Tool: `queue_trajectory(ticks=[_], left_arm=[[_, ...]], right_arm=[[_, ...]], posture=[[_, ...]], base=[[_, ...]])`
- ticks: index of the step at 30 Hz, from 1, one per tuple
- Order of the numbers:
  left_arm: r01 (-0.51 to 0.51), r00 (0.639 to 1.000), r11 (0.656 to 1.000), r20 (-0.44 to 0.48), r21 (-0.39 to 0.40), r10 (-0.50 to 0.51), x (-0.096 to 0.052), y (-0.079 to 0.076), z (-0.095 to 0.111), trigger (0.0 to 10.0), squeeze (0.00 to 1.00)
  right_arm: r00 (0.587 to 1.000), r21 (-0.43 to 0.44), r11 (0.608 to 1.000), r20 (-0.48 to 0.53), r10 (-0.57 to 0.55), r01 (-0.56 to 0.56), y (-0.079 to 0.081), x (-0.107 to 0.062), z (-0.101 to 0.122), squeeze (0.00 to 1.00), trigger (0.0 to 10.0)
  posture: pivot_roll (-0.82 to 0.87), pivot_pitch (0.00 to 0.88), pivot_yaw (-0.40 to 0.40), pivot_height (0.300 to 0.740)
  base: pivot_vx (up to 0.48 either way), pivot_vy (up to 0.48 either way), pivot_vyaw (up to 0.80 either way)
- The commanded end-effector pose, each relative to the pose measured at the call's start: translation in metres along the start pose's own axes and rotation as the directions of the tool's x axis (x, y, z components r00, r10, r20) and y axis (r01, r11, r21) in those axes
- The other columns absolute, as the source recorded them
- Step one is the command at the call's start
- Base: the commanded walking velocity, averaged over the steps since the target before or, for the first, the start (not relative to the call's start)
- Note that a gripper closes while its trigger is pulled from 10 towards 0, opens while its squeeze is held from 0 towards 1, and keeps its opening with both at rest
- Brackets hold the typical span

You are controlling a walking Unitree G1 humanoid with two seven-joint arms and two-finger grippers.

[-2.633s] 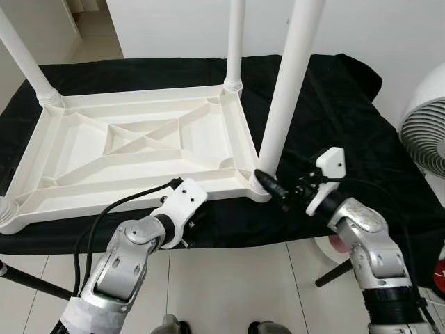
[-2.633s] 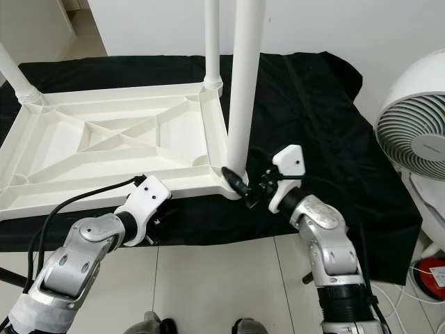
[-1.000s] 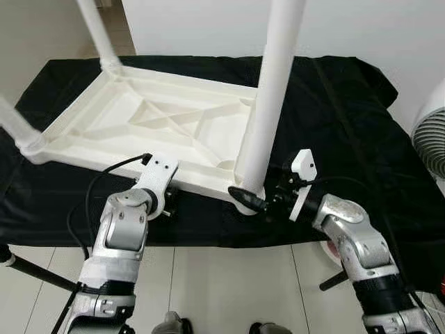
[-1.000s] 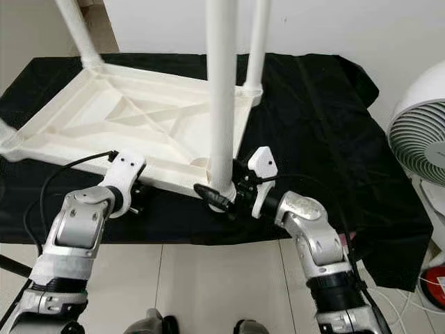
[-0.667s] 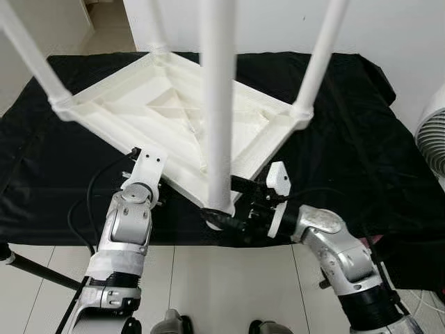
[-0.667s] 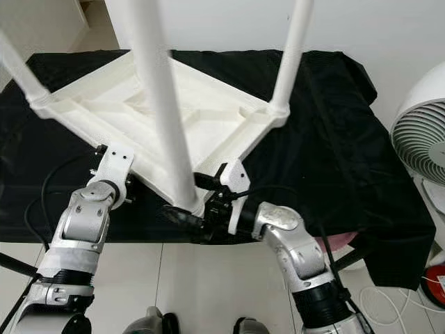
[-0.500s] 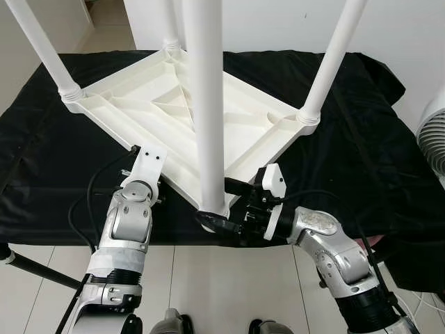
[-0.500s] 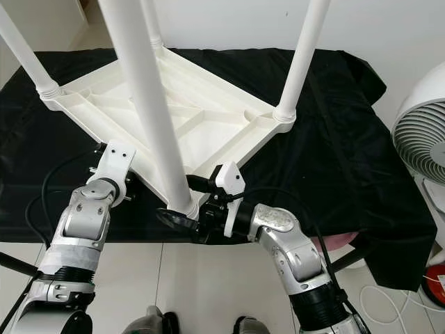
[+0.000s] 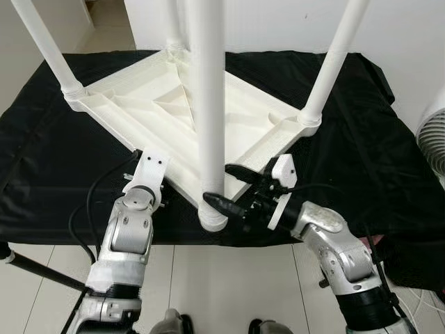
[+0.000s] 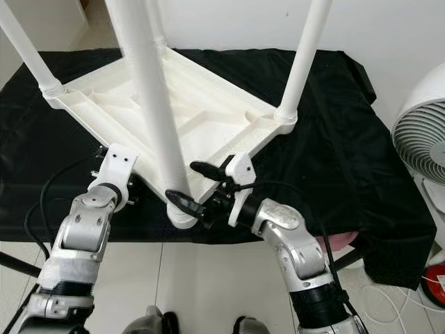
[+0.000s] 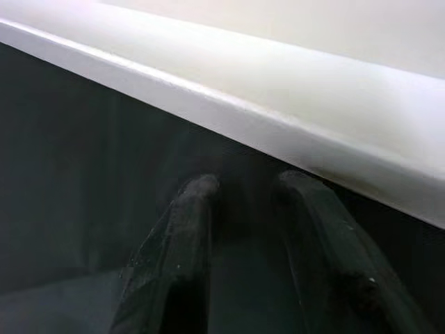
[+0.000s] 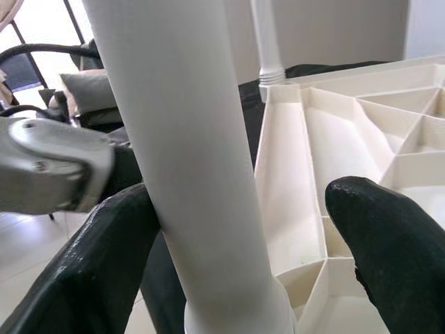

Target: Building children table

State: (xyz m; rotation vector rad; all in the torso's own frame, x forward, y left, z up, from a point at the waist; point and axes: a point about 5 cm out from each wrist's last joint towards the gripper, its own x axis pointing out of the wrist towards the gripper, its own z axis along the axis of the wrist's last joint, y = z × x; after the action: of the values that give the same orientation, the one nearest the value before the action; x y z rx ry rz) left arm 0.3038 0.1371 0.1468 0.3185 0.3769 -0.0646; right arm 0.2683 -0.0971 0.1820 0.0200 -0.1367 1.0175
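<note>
The white plastic children's table (image 9: 149,104) lies upside down on a black cloth, legs pointing up, one corner toward me. Its nearest leg (image 9: 207,104) stands in the corner socket (image 9: 212,216). My right gripper (image 9: 229,188) is open and straddles that leg just above the socket. In the right wrist view one finger (image 12: 97,257) touches the leg (image 12: 188,139) and the other finger (image 12: 389,236) stands apart. My left gripper (image 11: 250,182) reaches under the table's near-left rim (image 11: 278,90), fingers a little apart over the cloth, nothing between them.
The black cloth (image 9: 361,139) covers a low platform that ends just before my feet, with tiled floor (image 9: 229,278) below. A white fan (image 10: 424,149) stands at the right. A black stand leg (image 9: 35,268) crosses the floor at the lower left.
The table has swung round so that a corner now faces me. My right gripper is still close to the socket and now straddles the leg. The left arm stayed by the rim.
</note>
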Motion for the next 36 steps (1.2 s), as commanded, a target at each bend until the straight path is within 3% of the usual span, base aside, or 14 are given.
queue_trajectory(ticks=[1,10,14,17,23,24,26,28,29,30,31,34,35,36], left_arm=[[0.019,1.000,1.000,0.017,0.000,-0.019,-0.015,-0.007,0.004,10.0,0.00],[0.137,0.978,0.986,0.146,0.094,-0.150,-0.039,-0.013,0.018,10.0,0.00],[0.251,0.942,0.950,0.181,0.183,-0.284,-0.051,-0.017,0.018,10.0,0.00],[0.495,0.828,0.825,0.141,0.274,-0.543,-0.081,-0.025,0.004,10.0,0.00],[0.614,0.740,0.725,0.093,0.311,-0.666,-0.101,-0.025,-0.005,10.0,0.00],[0.614,0.740,0.725,0.093,0.311,-0.666,-0.101,-0.025,-0.005,10.0,0.00],[0.666,0.687,0.675,0.092,0.317,-0.721,-0.112,-0.025,-0.005,10.0,0.00],[0.683,0.669,0.657,0.090,0.318,-0.738,-0.116,-0.026,-0.006,10.0,0.00],[0.700,0.651,0.639,0.085,0.318,-0.755,-0.118,-0.027,-0.007,10.0,0.00],[0.700,0.651,0.639,0.085,0.318,-0.755,-0.118,-0.027,-0.007,10.0,0.00],[0.719,0.630,0.618,0.077,0.318,-0.773,-0.122,-0.030,-0.009,10.0,0.00],[0.734,0.613,0.600,0.071,0.318,-0.787,-0.125,-0.031,-0.011,10.0,0.00],[0.745,0.603,0.588,0.057,0.314,-0.796,-0.126,-0.031,-0.014,10.0,0.00],[0.750,0.600,0.583,0.048,0.313,-0.798,-0.127,-0.030,-0.015,10.0,0.00]], right_arm=[[0.993,-0.012,0.993,0.020,-0.116,0.116,-0.015,-0.008,0.004,0.00,10.0],[0.990,-0.004,0.991,0.027,-0.135,0.135,-0.020,-0.002,0.004,0.00,10.0],[0.996,-0.011,0.996,0.017,-0.085,0.085,-0.015,0.006,0.001,0.00,10.0],[1.000,-0.015,1.000,0.019,0.009,-0.009,-0.008,0.027,0.001,0.00,10.0],[0.999,-0.025,0.998,0.014,0.051,-0.051,-0.006,0.033,0.003,0.00,10.0],[0.999,-0.025,0.998,0.014,0.051,-0.051,-0.006,0.033,0.003,0.00,10.0],[0.997,-0.030,0.997,0.003,0.075,-0.075,-0.005,0.029,0.003,0.00,10.0],[0.997,-0.029,0.996,-0.003,0.082,-0.082,-0.005,0.024,0.003,0.00,10.0],[0.996,-0.030,0.996,-0.006,0.086,-0.086,-0.005,0.020,0.003,0.00,5.5],[0.996,-0.030,0.996,-0.006,0.086,-0.086,-0.005,0.020,0.003,0.00,5.5],[0.996,-0.024,0.996,-0.010,0.088,-0.089,-0.004,0.013,0.004,0.00,3.8],[0.996,-0.021,0.996,-0.013,0.091,-0.091,-0.004,0.009,0.005,0.00,3.8],[0.996,-0.014,0.996,-0.014,0.093,-0.093,-0.003,0.002,0.006,0.00,8.9],[0.995,0.003,0.995,-0.005,0.098,-0.098,-0.003,-0.005,0.010,0.00,10.0]], posture=[[-0.12,0.106,0.051,0.740],[-0.09,0.099,0.028,0.740],[-0.08,0.095,0.019,0.740],[-0.07,0.099,0.009,0.740],[-0.06,0.102,0.002,0.740],[-0.06,0.102,0.002,0.740],[-0.06,0.104,-0.006,0.740],[-0.05,0.105,-0.012,0.740],[-0.05,0.105,-0.012,0.740],[-0.05,0.105,-0.012,0.740],[-0.05,0.108,-0.015,0.740],[-0.05,0.108,-0.015,0.740],[-0.06,0.110,-0.013,0.740],[-0.06,0.110,-0.012,0.740]], base=[[0.000,0.000,0.00],[0.000,0.000,0.00],[0.000,0.000,0.00],[0.000,0.000,0.00],[0.000,0.000,0.00],[0.000,0.000,0.00],[0.000,0.000,0.00],[0.000,0.000,0.00],[0.000,0.000,0.00],[0.000,0.000,0.00],[0.000,0.000,0.00],[0.000,0.000,0.00],[0.000,0.000,0.00],[0.000,0.000,0.00]])
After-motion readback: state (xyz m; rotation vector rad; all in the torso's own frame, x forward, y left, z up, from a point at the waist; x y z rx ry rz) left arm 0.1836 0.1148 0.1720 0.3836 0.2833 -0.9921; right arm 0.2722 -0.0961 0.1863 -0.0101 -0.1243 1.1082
